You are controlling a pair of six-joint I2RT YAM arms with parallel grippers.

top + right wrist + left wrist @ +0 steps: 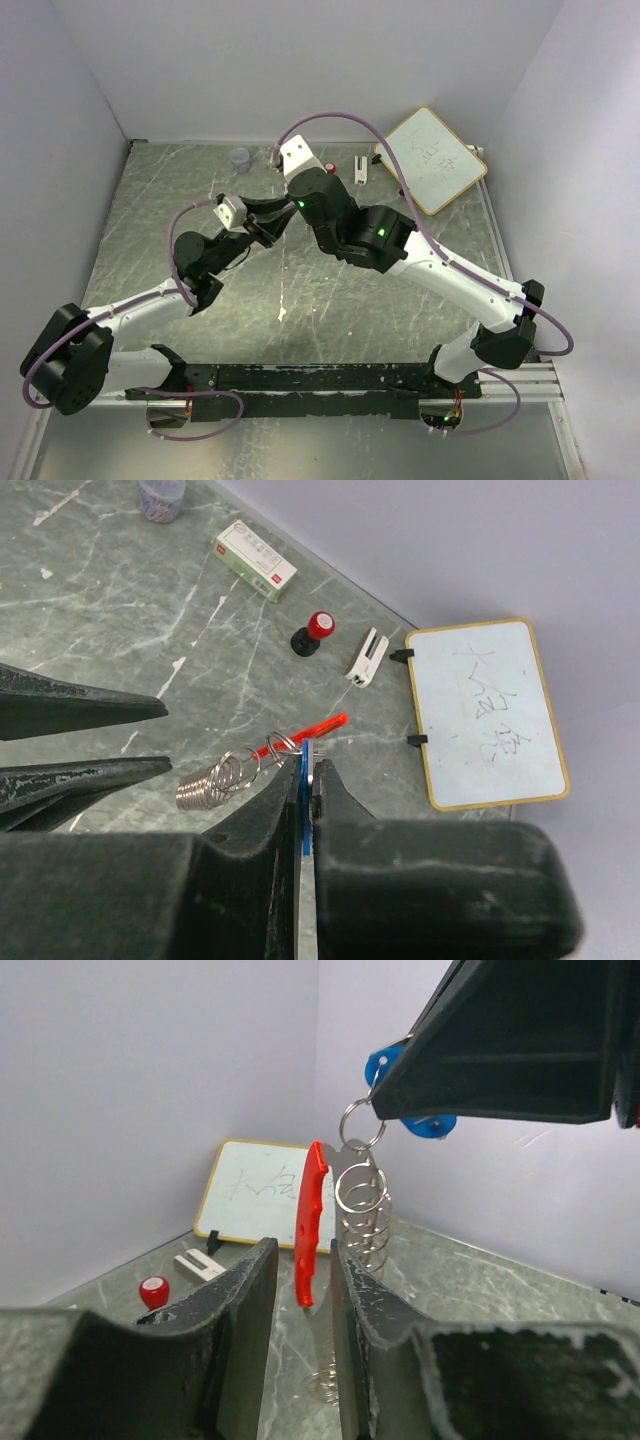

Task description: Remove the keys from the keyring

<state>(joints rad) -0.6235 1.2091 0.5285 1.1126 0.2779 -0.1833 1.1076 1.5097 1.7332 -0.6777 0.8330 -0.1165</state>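
**Left gripper parted at a key bunch that hangs from the right gripper**

Left gripper [303,1250], black and two-fingered, stands released. Its fingers [255,1290] are apart and grasp nothing. In the left wrist view a narrow red plastic strip [310,1220] hangs upright in the gap between them, and no contact with either finger can be seen.

Just right of the strip hangs a silver wire coil, like a stretched spring. Both dangle from a small silver wire keyring [360,1125], held up above the grey marbled table [400,320]. The ring passes through a flat blue-headed key [430,1125].

Right gripper [308,770] is clenched on that blue head and carries the whole bunch. In its own wrist view the blue piece shows only as a thin edge between the pressed fingers.

On the far part of the table, left to right:
- a small clear cup [160,495]
- a white rectangular box [255,558]
- a red-and-black knob [312,632]
- a small white clip-like piece [367,657]
- a wood-framed whiteboard [485,715] bearing faint writing

All five lie well apart from the grippers.
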